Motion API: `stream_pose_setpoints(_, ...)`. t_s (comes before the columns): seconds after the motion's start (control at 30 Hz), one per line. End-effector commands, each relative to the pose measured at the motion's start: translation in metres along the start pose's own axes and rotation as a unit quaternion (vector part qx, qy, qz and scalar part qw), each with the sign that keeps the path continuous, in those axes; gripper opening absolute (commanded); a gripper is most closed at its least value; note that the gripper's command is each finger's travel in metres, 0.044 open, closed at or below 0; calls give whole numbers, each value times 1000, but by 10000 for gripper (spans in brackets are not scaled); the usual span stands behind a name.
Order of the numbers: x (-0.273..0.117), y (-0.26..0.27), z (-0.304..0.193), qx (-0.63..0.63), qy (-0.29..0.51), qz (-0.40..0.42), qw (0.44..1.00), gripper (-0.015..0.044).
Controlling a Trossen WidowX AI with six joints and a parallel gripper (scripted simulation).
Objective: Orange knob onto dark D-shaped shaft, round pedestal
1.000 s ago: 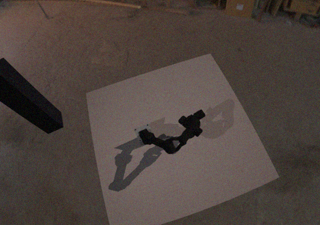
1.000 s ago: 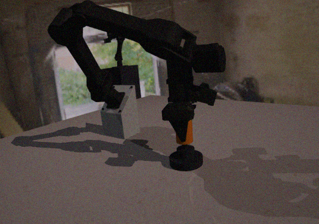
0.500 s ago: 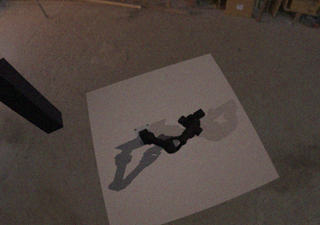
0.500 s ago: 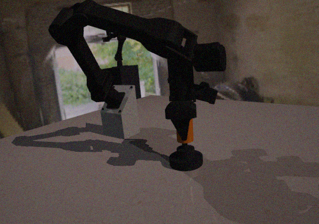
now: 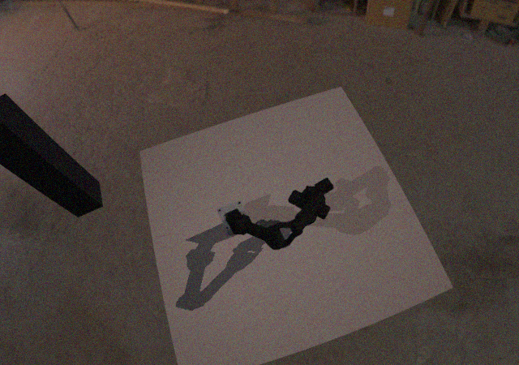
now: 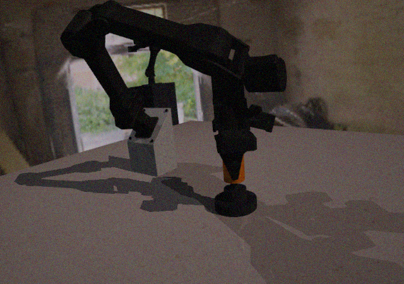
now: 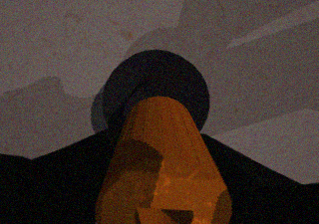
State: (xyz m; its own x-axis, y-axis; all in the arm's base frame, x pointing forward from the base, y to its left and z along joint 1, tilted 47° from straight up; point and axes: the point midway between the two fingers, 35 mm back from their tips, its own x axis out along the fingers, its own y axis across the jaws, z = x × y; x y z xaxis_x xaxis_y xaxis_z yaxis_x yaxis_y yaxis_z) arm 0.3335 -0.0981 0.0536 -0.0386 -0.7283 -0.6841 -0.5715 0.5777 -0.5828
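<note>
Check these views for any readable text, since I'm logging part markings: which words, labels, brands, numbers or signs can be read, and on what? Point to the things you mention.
No readable text in any view.
Cardboard box [image 5: 388,1]: a pale patch [image 5: 388,10], perhaps a label, too blurred to read.
Orange knob [image 6: 242,173] [image 7: 174,134]: no marking to be made out.
Round pedestal [image 6: 235,204] [image 7: 159,72]: none to be made out.

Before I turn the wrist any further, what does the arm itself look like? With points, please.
Black all over, the arm [image 5: 276,237] [image 6: 143,26] has chunky, angular joints and a small pale rectangle near the wrist. Its black fingers [image 6: 234,177] taper to a narrow tip. I can make out no cables.
</note>
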Motion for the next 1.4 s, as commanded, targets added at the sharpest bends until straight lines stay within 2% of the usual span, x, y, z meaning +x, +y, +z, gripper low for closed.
stream_pose_setpoints(0.0,0,1,1,-5,-2,-1,1000,0)
stream_pose_setpoints(0.37,-5,4,2,-9,-2,-1,1000,0)
stream_pose_setpoints(0.6,-4,4,2,-108,-2,-1,994,0)
stream_pose_setpoints(1.37,2,2,2,-122,-2,-1,992,0)
